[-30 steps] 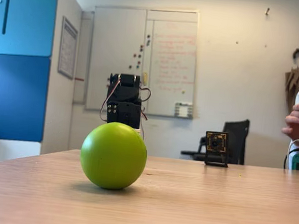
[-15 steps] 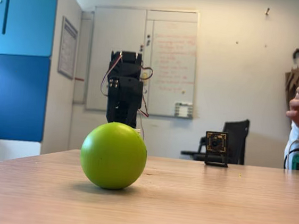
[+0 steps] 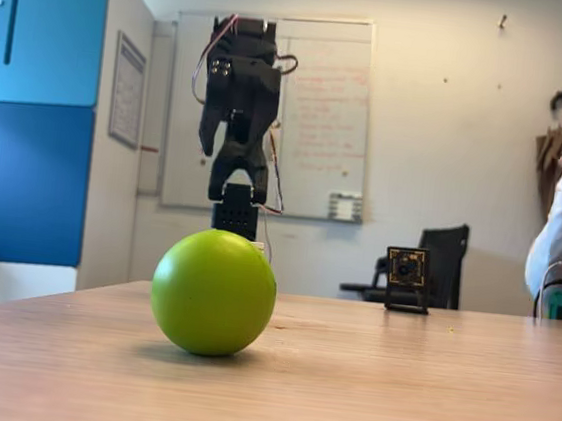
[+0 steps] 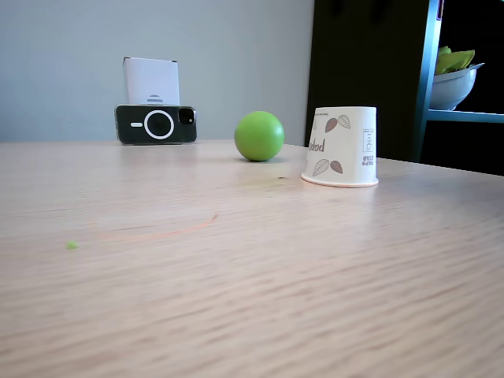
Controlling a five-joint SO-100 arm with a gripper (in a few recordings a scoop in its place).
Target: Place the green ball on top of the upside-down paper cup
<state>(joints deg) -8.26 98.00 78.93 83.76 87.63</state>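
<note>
Green ball (image 3: 213,292) is sitting on the wooden table (image 3: 394,383), apart from the upside-down paper cup (image 4: 341,147), which is standing rim-down beside it. Behind the ball, the black arm (image 3: 238,105) is rising upright; its gripper is standing part open.

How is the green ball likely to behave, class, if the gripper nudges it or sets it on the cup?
The green ball is a smooth sphere resting free on the table, so a nudge would probably send it rolling. Its matte surface may give the fingers some grip. On the upside-down paper cup, about as wide as itself, it could easily roll off.
</note>
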